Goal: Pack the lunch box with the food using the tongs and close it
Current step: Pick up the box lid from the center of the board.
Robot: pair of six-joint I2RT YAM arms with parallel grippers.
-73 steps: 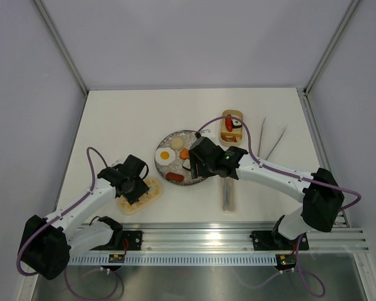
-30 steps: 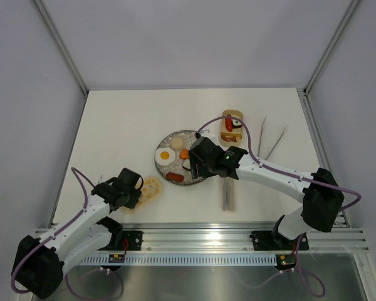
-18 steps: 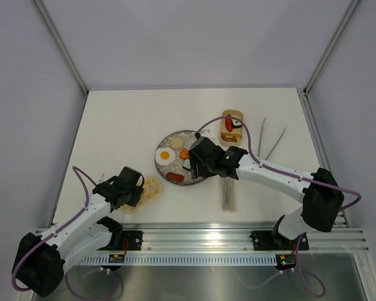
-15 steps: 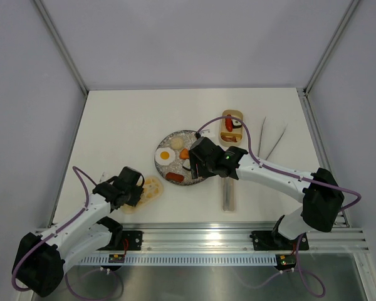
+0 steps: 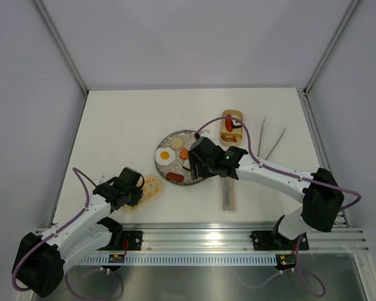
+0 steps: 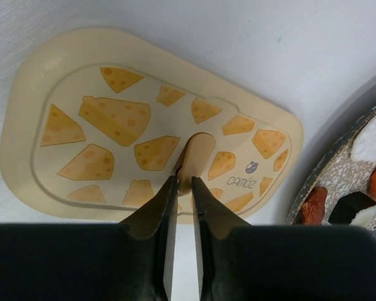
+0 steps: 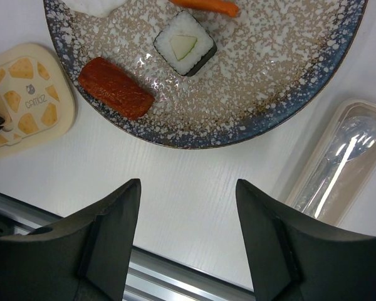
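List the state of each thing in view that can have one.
lunch box: open, some food inside
lid: off the box, lying flat
left gripper: closed on the lid's knob
right gripper: open, empty
tongs: lying unheld
plate: food on it

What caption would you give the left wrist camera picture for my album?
Left hand pinching the tab of the cheese-patterned lid, speckled plate alongside.

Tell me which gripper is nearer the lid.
Left. Left gripper sits on the lid, jaws pinching its centre tab. Right gripper hovers open beside the plate edge, clear of the lid.
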